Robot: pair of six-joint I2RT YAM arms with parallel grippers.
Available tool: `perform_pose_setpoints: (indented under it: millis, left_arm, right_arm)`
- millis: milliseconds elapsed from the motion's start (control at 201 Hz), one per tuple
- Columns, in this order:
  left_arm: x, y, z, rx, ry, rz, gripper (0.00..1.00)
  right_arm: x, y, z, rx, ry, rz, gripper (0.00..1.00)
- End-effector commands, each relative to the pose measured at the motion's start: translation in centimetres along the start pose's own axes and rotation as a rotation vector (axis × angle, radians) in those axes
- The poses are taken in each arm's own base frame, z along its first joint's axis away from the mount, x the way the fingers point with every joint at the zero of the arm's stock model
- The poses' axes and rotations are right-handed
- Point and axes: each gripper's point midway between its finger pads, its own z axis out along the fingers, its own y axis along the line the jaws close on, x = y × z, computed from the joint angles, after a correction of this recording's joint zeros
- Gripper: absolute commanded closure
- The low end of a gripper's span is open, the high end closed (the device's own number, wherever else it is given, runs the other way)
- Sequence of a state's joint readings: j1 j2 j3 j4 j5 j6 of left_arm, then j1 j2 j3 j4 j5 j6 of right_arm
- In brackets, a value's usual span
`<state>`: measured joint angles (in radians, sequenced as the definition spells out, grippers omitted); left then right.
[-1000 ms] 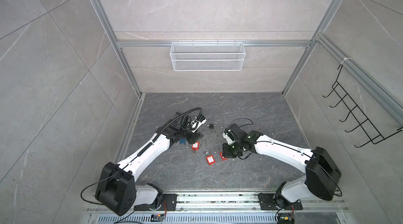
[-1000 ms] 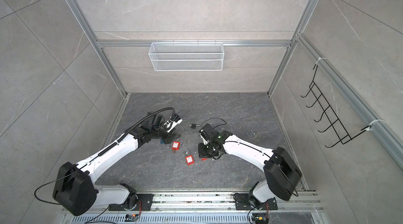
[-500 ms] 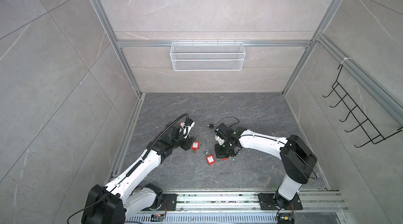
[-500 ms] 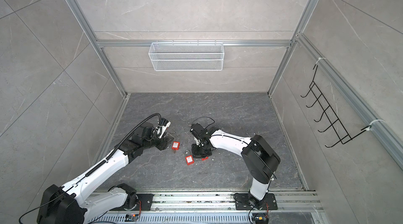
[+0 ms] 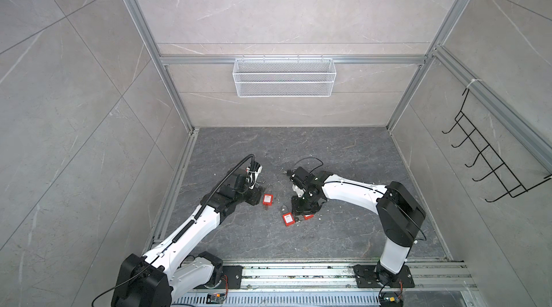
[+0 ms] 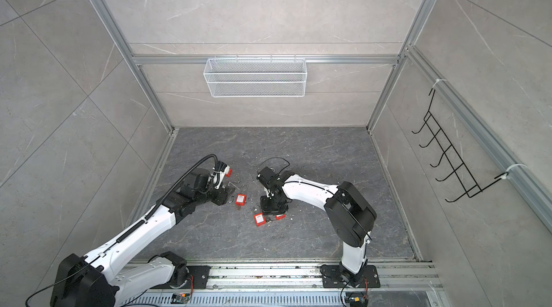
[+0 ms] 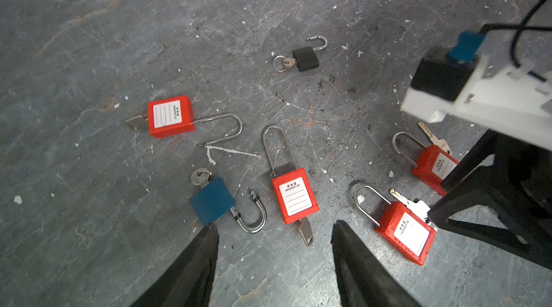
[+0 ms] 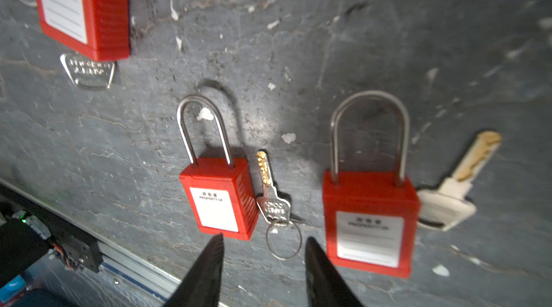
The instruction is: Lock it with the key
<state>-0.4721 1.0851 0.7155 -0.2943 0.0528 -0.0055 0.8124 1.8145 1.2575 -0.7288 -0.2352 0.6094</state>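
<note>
red padlock (image 8: 219, 198) lay with its shackle seated, its ringed key (image 8: 273, 205) loose just beside it. right gripper (image 8: 264, 238) had just sprung open and empty near them, so that lock seemed finished; left gripper (image 7: 274, 225) stood open too, holding nothing.

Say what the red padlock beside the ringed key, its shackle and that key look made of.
Red padlock body: likely plastic, matte with ribbed sides. Shackle: bright polished metal, probably steel, catching glare. Ringed key: silvery stamped metal head, brass-coloured blade.
</note>
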Motion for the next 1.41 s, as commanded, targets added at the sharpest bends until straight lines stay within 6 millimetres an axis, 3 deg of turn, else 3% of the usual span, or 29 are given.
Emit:
perform_pose_setpoints:
  millis: [0,45,70,85,348,468,563,717,792,896,1031,1404]
  left_arm:
    - [-0.4,0.6,-1.0,-0.033,0.003,-0.087,0.35]
    - [-0.2,0.5,-0.9,-0.029,0.012,-0.114,0.35]
    - [0.0,0.5,-0.7,-0.029,0.021,-0.129,0.35]
    - [0.1,0.6,-0.6,-0.031,0.025,-0.14,0.35]
    - [1.3,0.3,1.7,-0.023,0.119,-0.314,0.35]
    - [1.9,0.0,2.9,-0.005,0.162,-0.362,0.35]
    - [2.1,-0.5,3.9,0.021,0.198,-0.386,0.35]
    - [2.5,-1.2,5.5,0.053,0.261,-0.417,0.35]
    - [3.1,-1.4,6.5,0.063,0.294,-0.436,0.36]
    - [3.4,-1.4,7.4,0.058,0.327,-0.458,0.36]
    - [3.6,-1.2,8.3,0.038,0.371,-0.478,0.37]
    - [5.1,-2.7,9.9,0.002,0.499,-0.498,0.37]
  right_arm:
    - [-1.5,0.3,-4.0,0.048,-0.134,0.013,0.36]
    - [-2.2,-0.1,-5.0,0.079,-0.191,0.026,0.2]
    - [-2.5,-0.5,-5.6,0.101,-0.22,0.036,0.03]
    - [-2.6,-0.7,-5.9,0.116,-0.239,0.043,0.01]
    - [-5.3,-3.8,-9.2,0.292,-0.453,0.173,0.01]
    - [-5.2,-5.8,-10.7,0.385,-0.515,0.329,0.01]
    - [-5.1,-6.6,-10.3,0.404,-0.533,0.362,0.0]
    - [-5.3,-6.5,-9.1,0.342,-0.568,0.367,0.0]
    - [-6.0,-5.3,-9.5,0.273,-0.642,0.312,0.0]
    - [-6.4,-3.3,-11.5,0.198,-0.834,0.219,0.01]
    - [-6.1,-4.4,-12.1,0.235,-0.882,0.211,0.0]
    - [-5.9,-4.6,-13.0,0.287,-0.917,0.104,0.0]
